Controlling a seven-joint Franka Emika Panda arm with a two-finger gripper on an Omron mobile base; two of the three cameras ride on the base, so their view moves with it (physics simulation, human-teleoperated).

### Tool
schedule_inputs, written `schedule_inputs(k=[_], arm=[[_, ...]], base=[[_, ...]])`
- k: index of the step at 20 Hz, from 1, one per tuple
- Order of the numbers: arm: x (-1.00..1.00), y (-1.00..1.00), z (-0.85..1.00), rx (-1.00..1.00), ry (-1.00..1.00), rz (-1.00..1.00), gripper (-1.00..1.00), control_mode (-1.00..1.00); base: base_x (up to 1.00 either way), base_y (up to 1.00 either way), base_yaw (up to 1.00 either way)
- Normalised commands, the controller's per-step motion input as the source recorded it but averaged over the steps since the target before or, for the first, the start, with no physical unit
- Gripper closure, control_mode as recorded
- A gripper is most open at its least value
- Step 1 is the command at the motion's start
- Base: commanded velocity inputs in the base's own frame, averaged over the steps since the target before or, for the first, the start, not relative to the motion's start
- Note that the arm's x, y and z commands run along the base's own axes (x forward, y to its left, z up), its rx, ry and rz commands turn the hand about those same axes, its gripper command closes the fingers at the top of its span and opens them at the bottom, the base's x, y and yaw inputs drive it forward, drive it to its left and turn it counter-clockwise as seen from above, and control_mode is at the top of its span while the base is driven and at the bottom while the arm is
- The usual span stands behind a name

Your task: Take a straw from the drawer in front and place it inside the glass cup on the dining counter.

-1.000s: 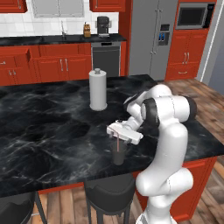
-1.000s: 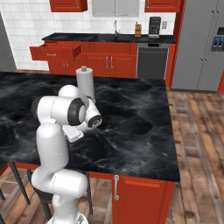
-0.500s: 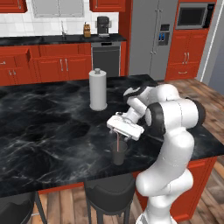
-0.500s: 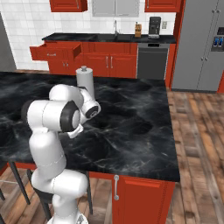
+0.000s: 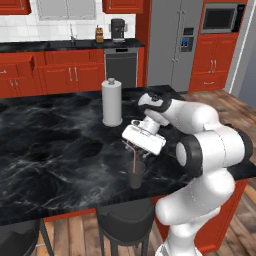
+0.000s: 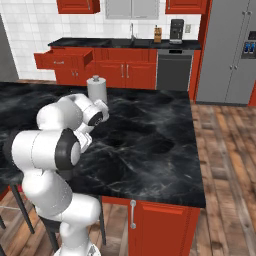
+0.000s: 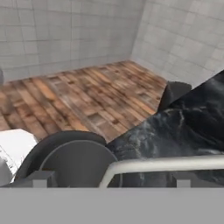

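Gripper (image 5: 134,146) has spread open and released the straw (image 5: 134,159); straw now stands in the glass cup (image 5: 135,175) on the dining counter (image 5: 55,150); placement appears complete.

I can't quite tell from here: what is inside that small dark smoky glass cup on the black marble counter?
A thin pale pink straw stands in the small dark smoky glass cup, its top sticking out above the rim. Its lower end is hard to see through the dark glass.

Glossy black marble dining counter (image 5: 60,150) — smoky translucent glass cup (image 5: 135,176), plank-wood floor (image 6: 225,165)
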Motion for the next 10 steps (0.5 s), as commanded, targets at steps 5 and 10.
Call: schedule_inputs(k=[5, 10], arm=[[-0.08, 0.00, 0.00, -0.31, -0.46, -0.07, -1.00, -1.00], [-0.09, 0.00, 0.00, -0.28, -0.44, -0.07, -1.00, -1.00]], base=[[0.00, 0.00, 0.00], [0.00, 0.00, 0.00]])
